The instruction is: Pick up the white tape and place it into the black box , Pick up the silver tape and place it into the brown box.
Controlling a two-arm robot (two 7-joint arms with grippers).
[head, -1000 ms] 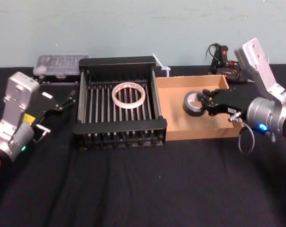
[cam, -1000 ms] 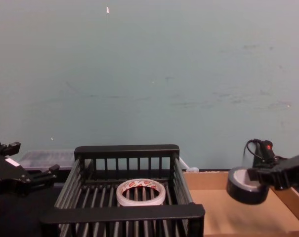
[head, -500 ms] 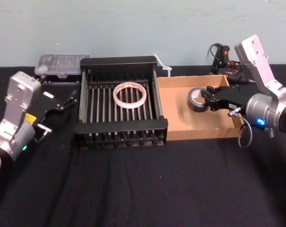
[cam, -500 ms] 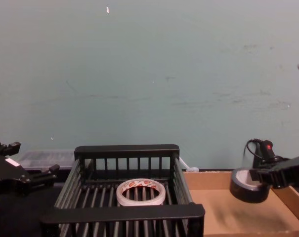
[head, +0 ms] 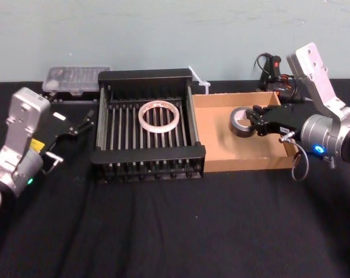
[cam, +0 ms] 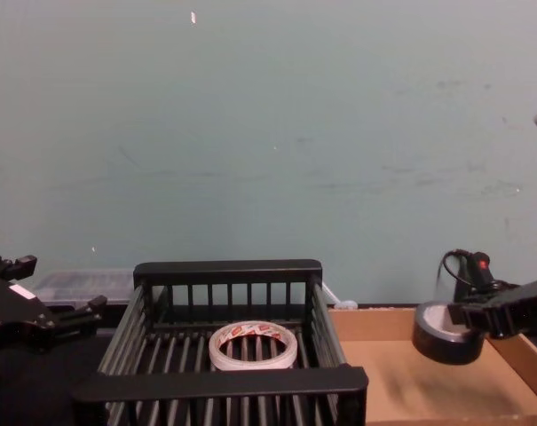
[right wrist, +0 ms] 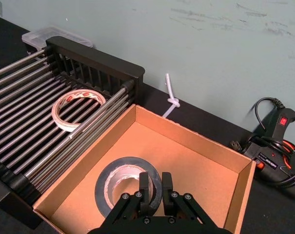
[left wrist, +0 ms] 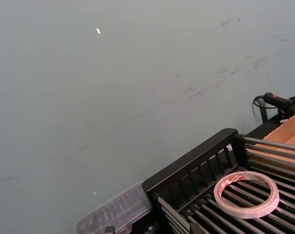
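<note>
We look down on the black-clothed table (head: 175,231). The black box (head: 146,156) sits at about 11 o'clock from the table's middle. The brown box (head: 244,164) stands against it at the crate's 3 o'clock, their side walls touching.

Our right gripper (head: 254,120) reaches into the tray from its 3 o'clock. Our left gripper (head: 82,123) hangs at the crate's 9 o'clock, outside its wall, with its fingers spread and nothing in them.

A clear plastic case (head: 73,78) lies at the crate's 11 o'clock, against the back wall.

The white tape (cam: 252,359) lies flat on the crate's bars, a little toward 12 o'clock from the crate's middle.

The silver tape (cam: 446,346) is pinched by the right gripper, whose fingers (right wrist: 145,181) are drawn close together on the roll's wall. From the head view the roll is near the tray's middle, slightly toward 12 o'clock. From the chest view it hangs tilted, above the cardboard floor.
</note>
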